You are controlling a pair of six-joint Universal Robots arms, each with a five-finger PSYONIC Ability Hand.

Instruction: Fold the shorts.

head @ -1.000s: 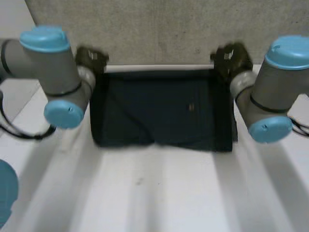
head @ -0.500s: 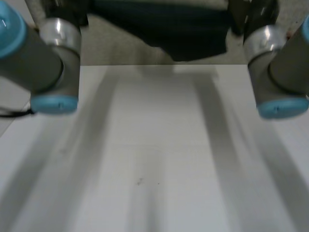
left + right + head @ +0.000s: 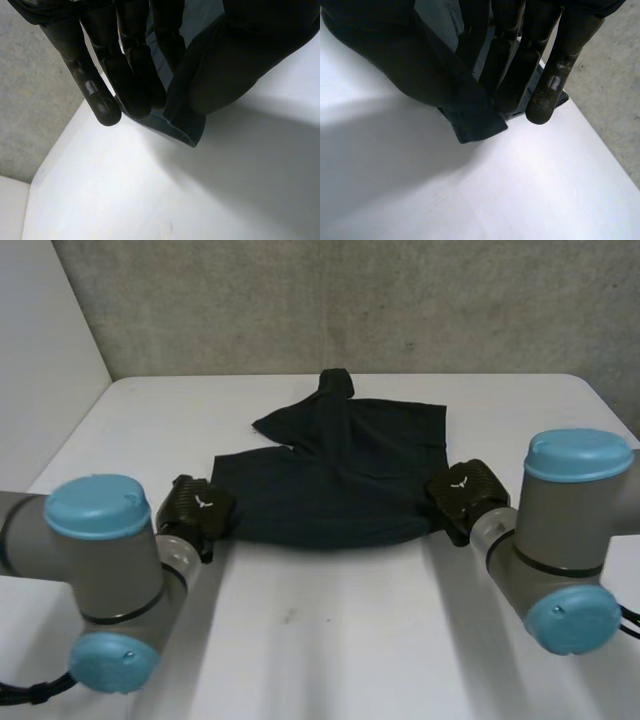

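Two black hands hold the near edge of the shorts [image 3: 335, 480], one at each end. The left hand [image 3: 197, 508] is at the near left corner. Its wrist view shows nearly straight fingers [image 3: 131, 75] closed against the thumb, with a hemmed corner of dark cloth pinched between them. The right hand [image 3: 462, 495] is at the near right corner and grips the same way. Its fingers [image 3: 512, 75] press the cloth against the thumb, and the corner pokes out just past the fingertips. Both hands sit low, at or just above the white table [image 3: 330, 640].

The shorts lie across the middle of the table, somewhat toward its far side. The near edge between the hands looks smooth and rounded, as a doubled layer would. The far part is rumpled, with a wrinkled flap at the far left and a small peak of cloth standing up at the far edge.

From this, the step in hand appears to be laying the garment down by its two held corners, with the fold not yet tidy. The next move probably calls for both hands to work together at the same height and keep the edge taut between them. That should draw the far part flat. Letting go seems wise only once the corners rest flat on the table.
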